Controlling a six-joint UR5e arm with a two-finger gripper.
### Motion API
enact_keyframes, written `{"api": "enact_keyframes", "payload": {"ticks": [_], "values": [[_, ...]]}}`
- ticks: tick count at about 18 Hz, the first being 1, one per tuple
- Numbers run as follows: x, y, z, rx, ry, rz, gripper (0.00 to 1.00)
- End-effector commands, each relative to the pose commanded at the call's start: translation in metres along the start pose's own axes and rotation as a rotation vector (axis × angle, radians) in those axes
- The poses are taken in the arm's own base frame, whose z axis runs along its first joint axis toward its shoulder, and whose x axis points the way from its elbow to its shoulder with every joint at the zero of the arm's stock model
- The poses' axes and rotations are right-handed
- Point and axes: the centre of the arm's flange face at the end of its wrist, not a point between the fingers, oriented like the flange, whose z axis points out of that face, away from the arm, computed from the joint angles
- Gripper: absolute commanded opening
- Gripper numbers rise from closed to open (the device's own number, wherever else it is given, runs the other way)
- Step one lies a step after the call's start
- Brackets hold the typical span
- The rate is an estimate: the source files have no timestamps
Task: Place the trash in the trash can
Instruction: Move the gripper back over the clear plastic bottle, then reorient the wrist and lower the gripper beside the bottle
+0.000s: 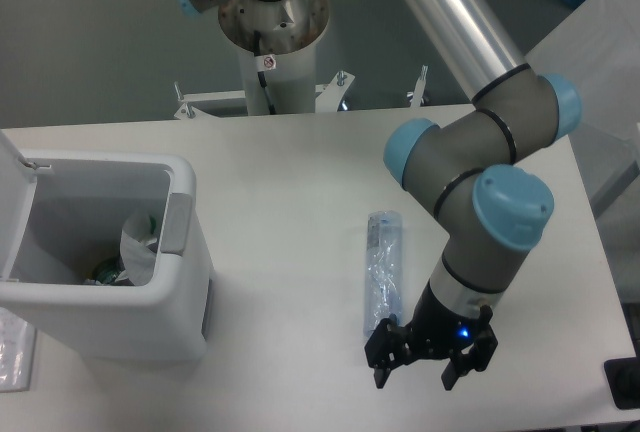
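Observation:
The crushed clear plastic bottle (383, 270) with a bluish label lies lengthwise on the white table, right of centre. My gripper (414, 380) is open and empty, just in front of the bottle's near end and slightly to its right, fingers pointing toward the front edge. The white trash can (185, 292) stands at the left with its lid (12, 177) swung open and its grey latch tab (177, 222) on the right rim. The crumpled clear wrapper (138, 244) with green marks lies inside the can.
The arm's base column (272, 22) stands behind the table's far edge. A clear plastic item (10, 350) lies at the left edge beside the can. A black object (624, 384) sits off the table's right front corner.

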Motion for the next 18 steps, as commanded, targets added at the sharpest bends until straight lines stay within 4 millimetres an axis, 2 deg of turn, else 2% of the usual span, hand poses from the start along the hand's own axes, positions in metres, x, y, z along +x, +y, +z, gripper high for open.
{"api": "enact_keyframes", "payload": {"ticks": [2, 6, 12, 18], "values": [[0.009, -0.003, 0.022, -0.074, -0.037, 0.017, 1.0], [0.026, 0.014, 0.056, -0.266, -0.063, 0.036, 1.0], [0.032, 0.028, 0.071, -0.388, -0.103, 0.107, 0.99], [0.033, 0.032, 0.084, -0.432, -0.143, 0.136, 0.99]]}}
